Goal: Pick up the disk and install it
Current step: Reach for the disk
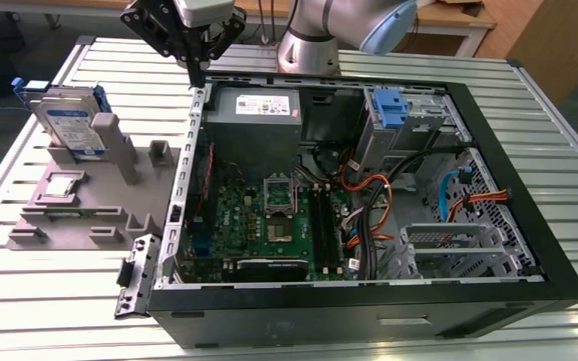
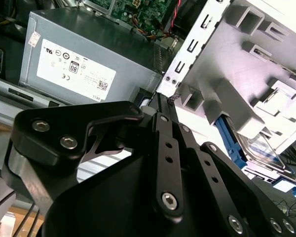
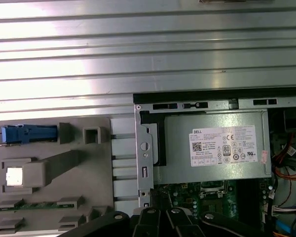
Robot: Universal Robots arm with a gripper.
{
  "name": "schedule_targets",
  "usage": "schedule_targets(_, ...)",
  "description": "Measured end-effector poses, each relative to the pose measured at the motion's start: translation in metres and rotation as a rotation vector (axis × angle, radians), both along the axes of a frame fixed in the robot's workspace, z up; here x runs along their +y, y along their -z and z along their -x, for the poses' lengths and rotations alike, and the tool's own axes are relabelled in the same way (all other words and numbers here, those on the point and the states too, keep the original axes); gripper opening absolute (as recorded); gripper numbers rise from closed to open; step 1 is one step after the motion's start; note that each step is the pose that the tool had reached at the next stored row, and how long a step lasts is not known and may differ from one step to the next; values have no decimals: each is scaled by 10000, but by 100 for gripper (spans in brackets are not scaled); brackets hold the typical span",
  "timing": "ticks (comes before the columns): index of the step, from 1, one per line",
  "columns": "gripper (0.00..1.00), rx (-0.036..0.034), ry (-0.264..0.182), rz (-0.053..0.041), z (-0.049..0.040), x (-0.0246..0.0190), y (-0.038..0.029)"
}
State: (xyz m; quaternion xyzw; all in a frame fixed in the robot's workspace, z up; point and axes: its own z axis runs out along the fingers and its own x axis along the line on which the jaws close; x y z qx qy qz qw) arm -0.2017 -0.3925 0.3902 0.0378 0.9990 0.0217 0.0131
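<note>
We see a silver-grey arm (image 1: pixel 304 49) with a pale blue joint cap (image 1: pixel 384 26) behind the computer case (image 1: pixel 369 304). Our gripper (image 1: pixel 196 75) is matte black, with jointed link bars (image 2: pixel 187 163) pinned by silver socket-head screws (image 2: pixel 168 199), under a white wrist block (image 1: pixel 207 9).

Case wall (image 1: pixel 190 150) stands just below the gripper (image 1: pixel 196 79). Space above the fixture (image 1: pixel 68 218) and disk (image 1: pixel 73 124) is open. Cables (image 1: pixel 381 197) crowd the case interior.

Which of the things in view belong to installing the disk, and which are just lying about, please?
For the job: disk, upright in the grey holder; open computer case; hand, above its corner.
Just lying about: processor chip on the holder; power supply; orange cables.
</note>
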Motion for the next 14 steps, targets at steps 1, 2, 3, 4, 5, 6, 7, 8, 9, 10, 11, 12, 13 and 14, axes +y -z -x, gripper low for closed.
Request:
schedule_targets(1,10,1,0,0,0,0,0)
schedule_targets(2,10,0,0,0,1,0,0)
schedule_targets(3,10,0,1,0,1,0,0)
schedule_targets(4,10,0,1,0,2,0,0)
schedule_targets(5,10,0,1,0,6,0,0)
schedule_targets(6,10,0,3,0,11,0,0)
schedule_targets(7,10,1,2,1,19,0,-1)
schedule_targets(8,10,0,1,1,27,0,0)
schedule_targets(9,10,0,2,0,32,0,0)
schedule_targets(10,10,0,1,0,32,0,0)
schedule_targets(11,10,0,0,0,32,0,0)
schedule_targets(12,10,1,0,1,33,0,0)
schedule_targets(13,10,0,1,0,34,0,0)
schedule_targets(14,10,0,1,0,34,0,0)
